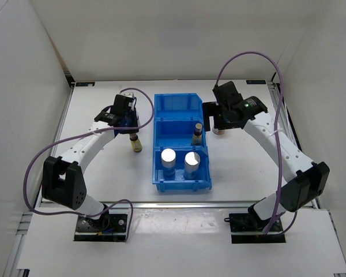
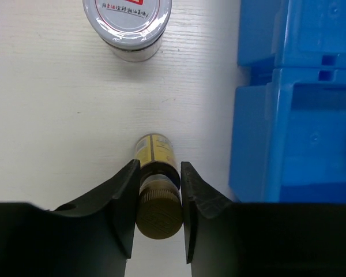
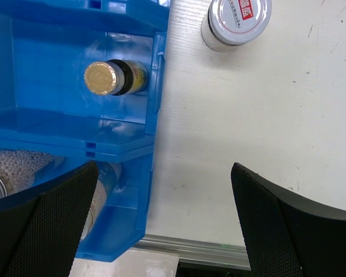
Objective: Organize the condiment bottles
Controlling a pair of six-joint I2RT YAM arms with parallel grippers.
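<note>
My left gripper [image 2: 157, 173] is shut on the dark cap and neck of an amber bottle [image 2: 154, 151], which hangs upright to the left of the bin [image 1: 136, 142]; I cannot tell whether its base touches the table. A white-lidded jar [image 2: 127, 23] with red marks stands just beyond it. My right gripper [image 3: 164, 173] is wide open and empty over bare table right of the bin [image 1: 216, 120]. A second white-lidded jar [image 3: 236, 20] stands there [image 1: 219, 131]. The other amber bottle [image 3: 112, 78] stands in the bin's middle compartment [image 1: 198, 131]. Two silver-lidded shakers [image 1: 169, 156] [image 1: 192, 158] fill the near compartment.
The blue three-compartment bin [image 1: 161, 107] sits mid-table, and its far compartment holds nothing. Its right wall [image 3: 155, 86] is close to my right gripper's left finger. White enclosure walls surround the table. An aluminium rail [image 3: 207, 251] runs along the near edge.
</note>
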